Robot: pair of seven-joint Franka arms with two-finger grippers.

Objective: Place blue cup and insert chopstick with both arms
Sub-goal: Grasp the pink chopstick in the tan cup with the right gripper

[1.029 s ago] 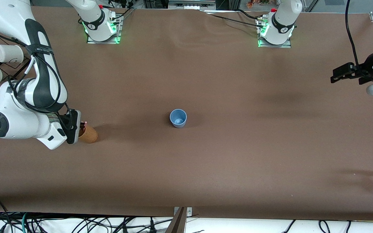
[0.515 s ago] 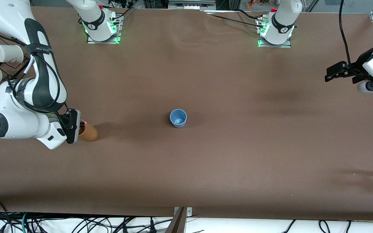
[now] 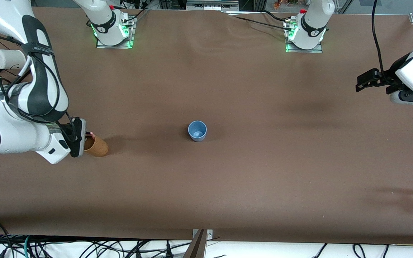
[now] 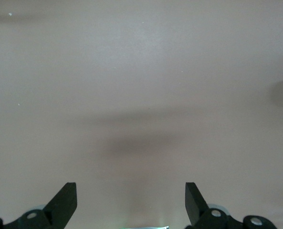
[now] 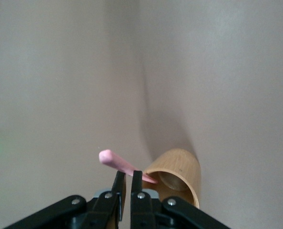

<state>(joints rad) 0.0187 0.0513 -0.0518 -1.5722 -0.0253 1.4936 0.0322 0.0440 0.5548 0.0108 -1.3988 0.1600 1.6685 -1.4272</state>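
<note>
Brown cloth covers the whole table [image 3: 249, 186], and most of it lies bare from where I sit. My left arm has swung its wrist a little toward the middle over the last second; the left gripper [image 3: 360, 83] hangs in the air over bare cloth at its own end, fingers spread wide with nothing between them [image 4: 130, 200]. It waits there, well apart from everything.

My right arm has drawn back slightly toward its end of the table, and the right gripper [image 5: 125, 183] has just pressed together the last little bit. It now pinches the chopstick [image 5: 125, 165] near its upper part, the pink tip poking up past the fingertips. Just beside those fingertips sits the tan cup [image 3: 97, 146], which the stick seems to reach into.

Well clear of that hand, out toward the middle of the table, the blue cup [image 3: 197, 130] stands upright and open-mouthed.

I judge the cup already placed and the grip on the stick now firm, so lifting it out and carrying it over is what remains.
</note>
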